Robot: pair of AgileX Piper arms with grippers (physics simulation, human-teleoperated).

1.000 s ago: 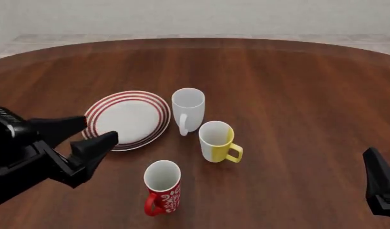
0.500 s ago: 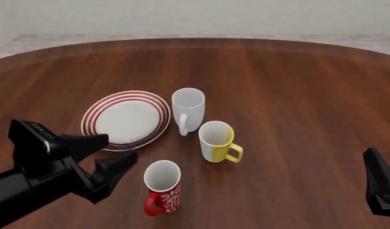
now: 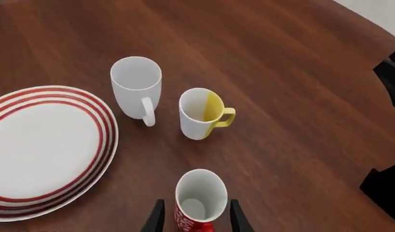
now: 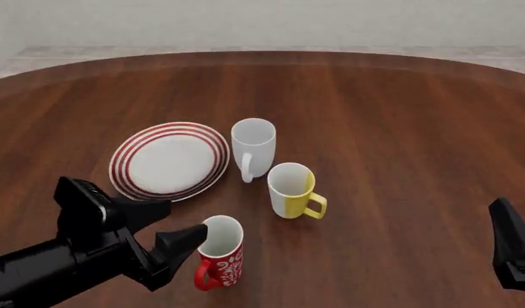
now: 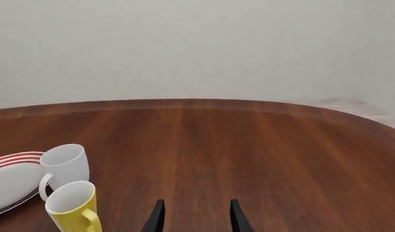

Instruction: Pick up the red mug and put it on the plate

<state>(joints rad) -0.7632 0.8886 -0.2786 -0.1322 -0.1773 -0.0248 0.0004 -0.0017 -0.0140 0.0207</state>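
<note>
- left pincer (image 4: 171, 224) spread open, fingers either side of red mug (image 4: 219, 259), not clamped
- red mug upright on desk (image 4: 400, 128), nearest the camera
- right pincer (image 5: 193, 215) open over bare desk
- plate (image 4: 170, 160) farther back-left, apart from the mug

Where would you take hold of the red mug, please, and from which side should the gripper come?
Grip the red mug across its upright body just below the rim, coming from the near left as the left gripper does. Its handle points toward the near edge, leaving both flanks free for the open fingers.
</note>
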